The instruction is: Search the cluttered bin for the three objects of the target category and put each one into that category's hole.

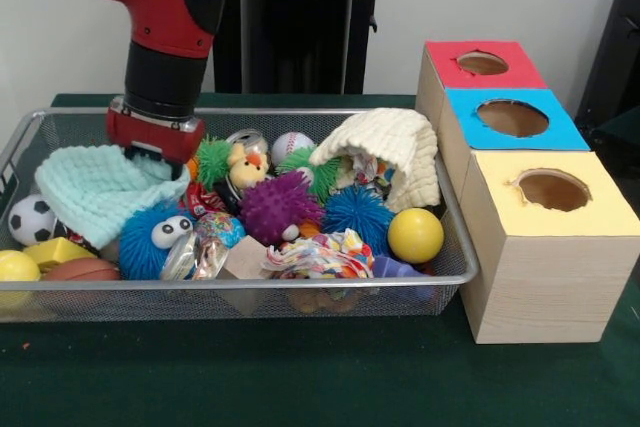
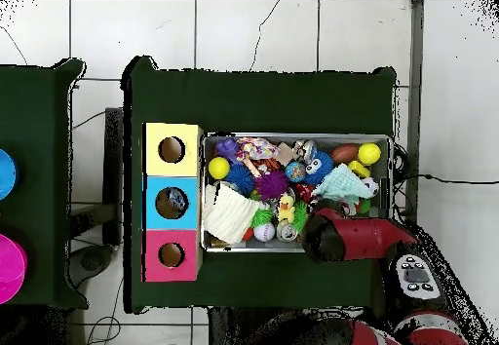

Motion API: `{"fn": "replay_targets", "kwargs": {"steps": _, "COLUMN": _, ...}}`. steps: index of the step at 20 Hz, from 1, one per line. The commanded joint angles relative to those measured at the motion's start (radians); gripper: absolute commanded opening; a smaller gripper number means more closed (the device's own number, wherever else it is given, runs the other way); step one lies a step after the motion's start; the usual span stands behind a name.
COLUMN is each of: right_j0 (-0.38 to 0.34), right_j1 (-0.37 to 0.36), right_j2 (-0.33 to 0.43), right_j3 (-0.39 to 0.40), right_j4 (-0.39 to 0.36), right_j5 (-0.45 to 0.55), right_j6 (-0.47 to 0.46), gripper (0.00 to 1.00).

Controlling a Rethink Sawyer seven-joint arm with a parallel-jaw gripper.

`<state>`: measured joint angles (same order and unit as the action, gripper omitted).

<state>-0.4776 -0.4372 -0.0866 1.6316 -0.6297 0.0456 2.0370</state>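
The silver wire-mesh bin (image 1: 250, 285) is full of toys and cloths. My gripper (image 1: 150, 154) reaches down into its far left part, at the edge of a mint-green cloth (image 1: 100, 187); I cannot tell whether it grips anything. In the overhead view my red arm (image 2: 361, 236) covers the gripper at the bin's (image 2: 292, 136) near rim. The blue-topped hole (image 1: 512, 117) is the middle one of three boxes right of the bin. It also shows in the overhead view (image 2: 172, 203), left of the bin.
A red-topped hole (image 1: 482, 63) and a yellow-topped hole (image 1: 552, 189) flank the blue one. The bin holds a cream cloth (image 1: 395, 152), a purple spiky ball (image 1: 278, 207), a blue spiky ball (image 1: 357, 212), a yellow ball (image 1: 415, 235), a baseball (image 1: 291, 145) and a soccer ball (image 1: 32, 219).
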Motion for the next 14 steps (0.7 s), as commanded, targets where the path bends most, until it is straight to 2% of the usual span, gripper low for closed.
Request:
{"fn": "replay_targets", "kwargs": {"steps": 1, "right_j0": 0.011, "right_j1": -0.140, "right_j2": 0.029, "right_j3": 0.133, "right_j4": 0.054, "right_j5": 0.068, "right_j6": 0.104, "gripper": 1.00}}
{"fn": "replay_targets", "kwargs": {"steps": 2, "right_j0": -0.029, "right_j1": -0.220, "right_j2": 0.069, "right_j3": 0.192, "right_j4": 0.058, "right_j5": 0.109, "right_j6": 0.067, "gripper": 1.00}}
{"fn": "replay_targets", "kwargs": {"steps": 4, "right_j0": -0.067, "right_j1": -0.315, "right_j2": 0.113, "right_j3": 0.264, "right_j4": 0.089, "right_j5": 0.182, "right_j6": 0.028, "gripper": 1.00}}
{"fn": "replay_targets", "kwargs": {"steps": 5, "right_j0": -0.081, "right_j1": -0.344, "right_j2": 0.131, "right_j3": 0.287, "right_j4": 0.100, "right_j5": 0.200, "right_j6": 0.016, "gripper": 1.00}}
{"fn": "replay_targets", "kwargs": {"steps": 8, "right_j0": -0.177, "right_j1": -0.447, "right_j2": 0.251, "right_j3": 0.379, "right_j4": 0.167, "right_j5": 0.269, "right_j6": -0.031, "gripper": 1.00}}
{"fn": "replay_targets", "kwargs": {"steps": 10, "right_j0": -0.228, "right_j1": -0.492, "right_j2": 0.314, "right_j3": 0.429, "right_j4": 0.203, "right_j5": 0.281, "right_j6": -0.038, "gripper": 1.00}}
{"fn": "replay_targets", "kwargs": {"steps": 14, "right_j0": -0.321, "right_j1": -0.529, "right_j2": 0.431, "right_j3": 0.483, "right_j4": 0.246, "right_j5": 0.263, "right_j6": -0.049, "gripper": 1.00}}
